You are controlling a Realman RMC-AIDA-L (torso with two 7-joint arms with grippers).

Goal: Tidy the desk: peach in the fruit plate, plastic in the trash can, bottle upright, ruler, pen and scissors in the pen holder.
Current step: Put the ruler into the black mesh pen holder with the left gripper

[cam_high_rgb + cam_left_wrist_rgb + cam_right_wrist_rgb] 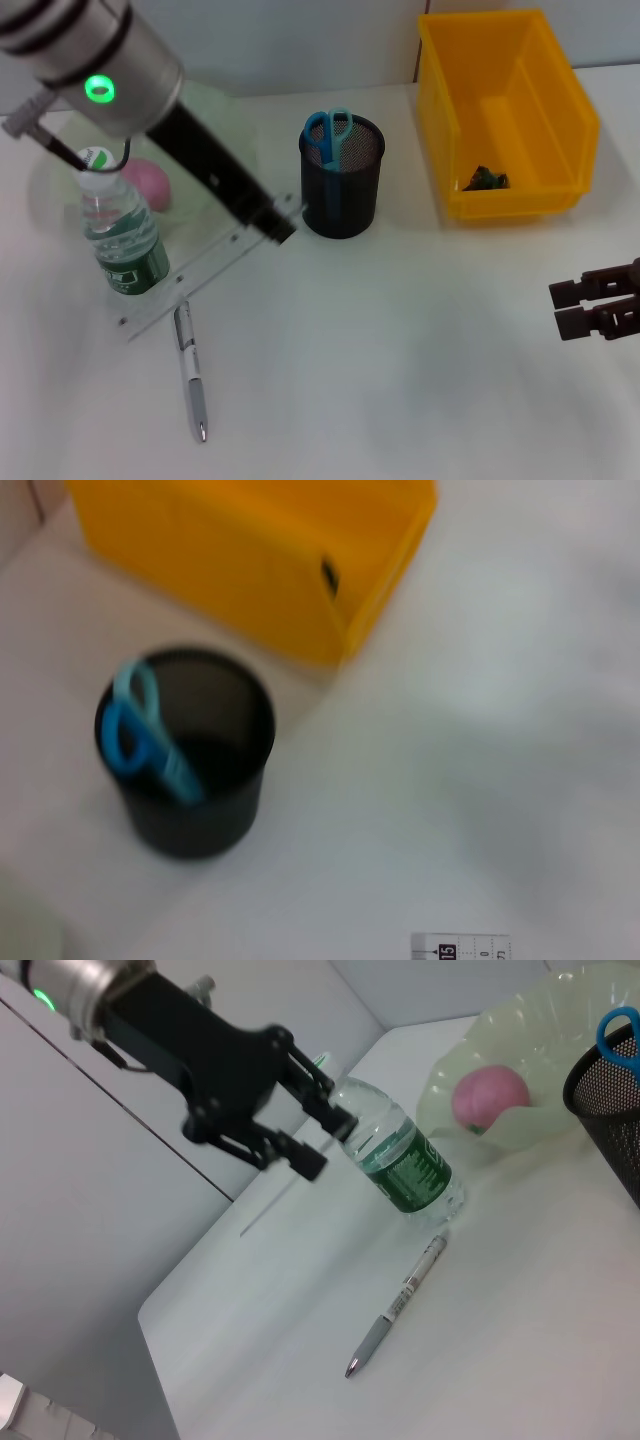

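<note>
Left hand (283,222) pinches the clear ruler (195,275) at its end beside the pen holder (342,176); thin, stiff, slippery. Right hand (570,307) idle, spread.

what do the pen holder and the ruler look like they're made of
Pen holder: probably black metal mesh, matte; the scissors show through its perforated wall. Ruler: likely clear, glossy plastic; the desk shows through it, with printed marks at one end.

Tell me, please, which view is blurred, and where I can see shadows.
Left wrist view: soft and blurred, so the pen holder, scissors and yellow bin have fuzzy edges. Head view: sharper; the bin's inner walls shade the plastic. Right wrist view: clear, the pen casts little shadow.
</note>
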